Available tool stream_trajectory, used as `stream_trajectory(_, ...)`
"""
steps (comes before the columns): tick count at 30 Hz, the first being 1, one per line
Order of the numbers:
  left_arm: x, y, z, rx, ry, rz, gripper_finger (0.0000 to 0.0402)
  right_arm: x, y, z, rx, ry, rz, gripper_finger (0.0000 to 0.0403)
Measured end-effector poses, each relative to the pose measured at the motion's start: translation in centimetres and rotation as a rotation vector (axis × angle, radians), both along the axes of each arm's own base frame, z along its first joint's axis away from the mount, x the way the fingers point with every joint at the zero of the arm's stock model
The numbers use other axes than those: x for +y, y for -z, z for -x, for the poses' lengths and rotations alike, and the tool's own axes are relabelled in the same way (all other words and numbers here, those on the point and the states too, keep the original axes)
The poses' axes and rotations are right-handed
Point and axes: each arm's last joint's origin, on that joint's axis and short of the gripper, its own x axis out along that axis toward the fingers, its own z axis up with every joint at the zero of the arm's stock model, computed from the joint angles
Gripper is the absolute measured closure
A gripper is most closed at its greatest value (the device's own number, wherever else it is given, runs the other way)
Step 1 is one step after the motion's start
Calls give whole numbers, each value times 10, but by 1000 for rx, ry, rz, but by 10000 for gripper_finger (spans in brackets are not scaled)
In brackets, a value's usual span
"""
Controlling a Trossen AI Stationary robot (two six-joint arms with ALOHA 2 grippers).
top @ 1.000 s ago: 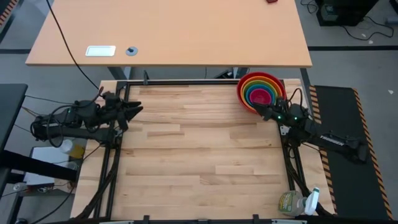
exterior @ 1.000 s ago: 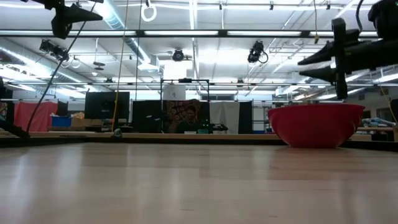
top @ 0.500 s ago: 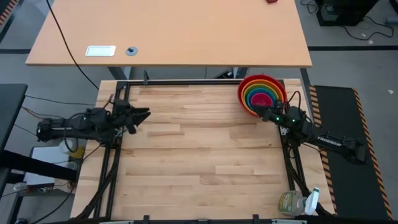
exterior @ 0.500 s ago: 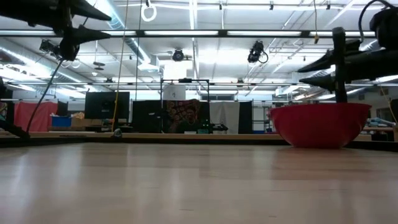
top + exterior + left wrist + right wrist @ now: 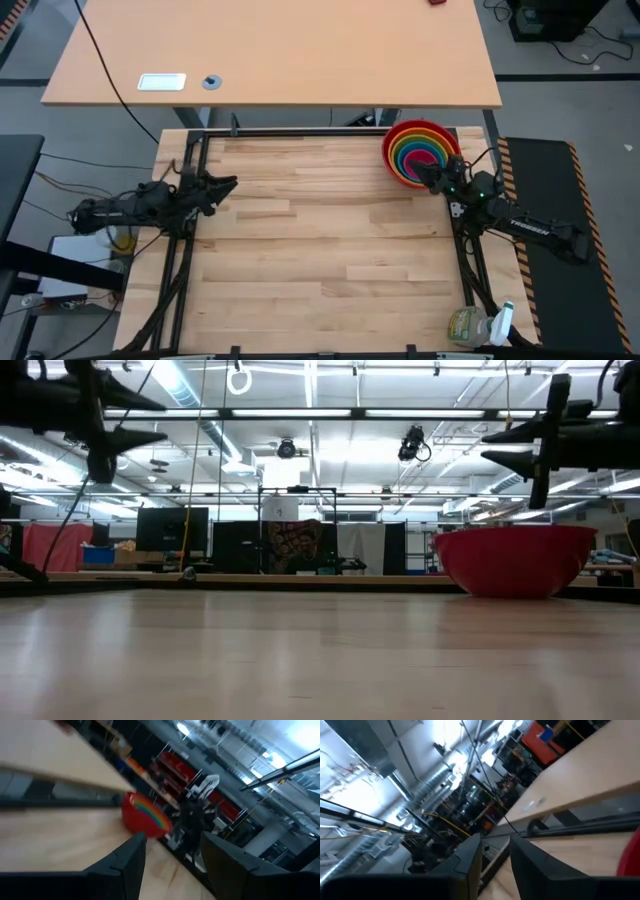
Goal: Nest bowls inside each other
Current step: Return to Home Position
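Observation:
The bowls (image 5: 420,152) sit nested in one stack at the table's far right corner: red outermost, then orange, lime green and blue, with pink in the middle. The red bowl (image 5: 512,560) rests on its base on the wood. My right gripper (image 5: 425,175) hovers open just nearer than the stack and above its rim (image 5: 500,445), touching nothing. My left gripper (image 5: 225,185) hangs open over the table's left side (image 5: 150,420), far from the bowls (image 5: 142,815). The right wrist view shows only a red edge (image 5: 632,855).
A larger desk (image 5: 270,50) stands beyond the far edge with a white card (image 5: 161,82) on it. A spray bottle (image 5: 478,325) lies off the near right corner. Black frame rails (image 5: 185,260) run along the table's sides. The wood between the arms is bare.
My left gripper has sunk toward the table and levelled out, staying at the left side. My right gripper has tipped its fingers upward and risen a little, staying by the bowls. The stack stays where it was.

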Motion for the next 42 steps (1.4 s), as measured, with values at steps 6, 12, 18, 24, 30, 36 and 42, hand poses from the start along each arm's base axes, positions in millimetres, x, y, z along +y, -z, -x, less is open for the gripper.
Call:
stream_trajectory(6, -1, 24, -11, -27, 24, 55, 210, 4, -9, 1, -54, -4, 108, 312)
stream_trajectory(12, -1, 35, -16, -149, 23, 65, 210, 9, -7, -4, -14, -78, 137, 357)
stream_trajectory(18, -1, 36, -16, -164, 26, 89, 210, 17, -2, -10, 32, -218, 95, 395)
stream_trajectory(24, -1, 32, -15, -206, 37, 93, 210, 25, -33, -7, -46, -282, 214, 393)
stream_trajectory(30, -1, 32, -15, -210, 39, 98, 210, 37, -64, -1, -83, -497, 278, 398)
stream_trajectory(36, -1, 32, -15, -205, 38, 88, 210, 42, -49, -8, 119, -418, 274, 400)
stream_trajectory(42, -1, 32, -15, -198, 36, 74, 210, 47, -31, -13, 243, -312, 295, 401)
